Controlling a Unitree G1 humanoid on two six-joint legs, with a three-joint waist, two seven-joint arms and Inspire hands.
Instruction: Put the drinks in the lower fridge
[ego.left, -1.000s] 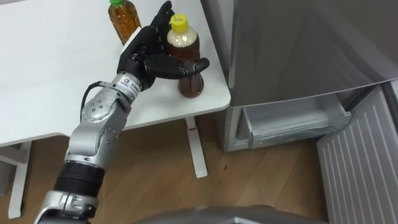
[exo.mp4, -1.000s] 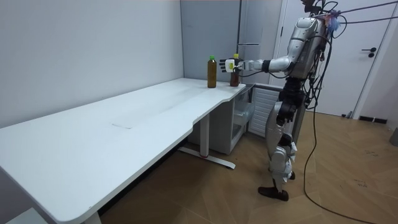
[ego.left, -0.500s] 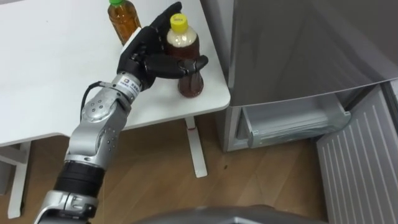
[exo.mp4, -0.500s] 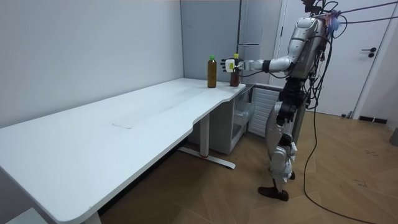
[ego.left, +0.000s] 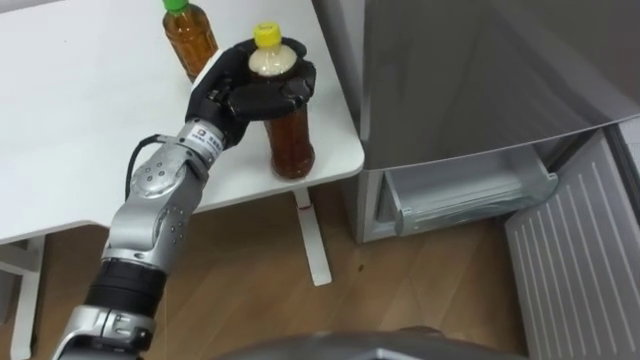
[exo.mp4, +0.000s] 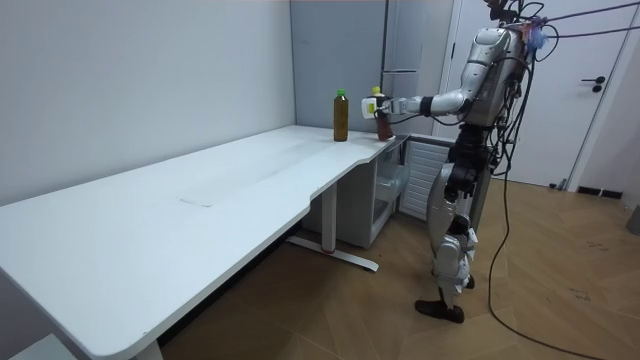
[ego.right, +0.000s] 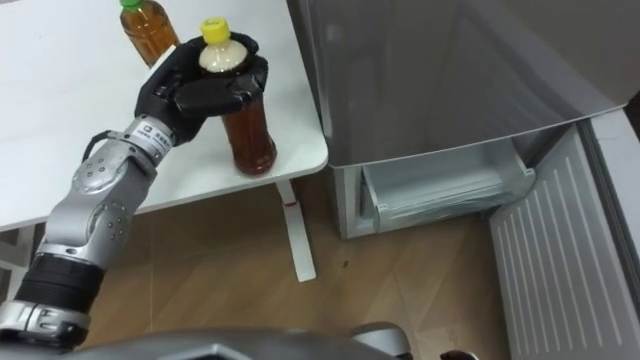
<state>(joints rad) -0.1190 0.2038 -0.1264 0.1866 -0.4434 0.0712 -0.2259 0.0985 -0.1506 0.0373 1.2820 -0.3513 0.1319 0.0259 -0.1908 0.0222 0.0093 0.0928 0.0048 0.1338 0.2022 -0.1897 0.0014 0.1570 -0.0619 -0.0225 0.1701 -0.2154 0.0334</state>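
A brown drink bottle with a yellow cap (ego.left: 289, 140) is at the near right corner of the white table (ego.left: 80, 120). My left hand (ego.left: 245, 90) is shut on its shoulder, fingers and thumb curled round just below the cap. In the room view the bottle (exo.mp4: 381, 120) leans a little in the hand (exo.mp4: 372, 104). A second brown bottle with a green cap (ego.left: 190, 35) stands upright on the table just behind the hand. To the right the lower fridge (ego.left: 465, 190) is open, with a pale shelf showing.
The fridge's grey upper door (ego.left: 470, 70) rises right beside the table's corner. The opened lower door (ego.left: 575, 260) swings out at the right. Wooden floor and the table's white leg (ego.left: 312, 240) lie below. I stand at the table's end, with the fridge to my right.
My left hand's fingers have curled from open round the yellow-capped bottle's top. The bottle has tipped slightly at the table's corner. The view has shifted a little.
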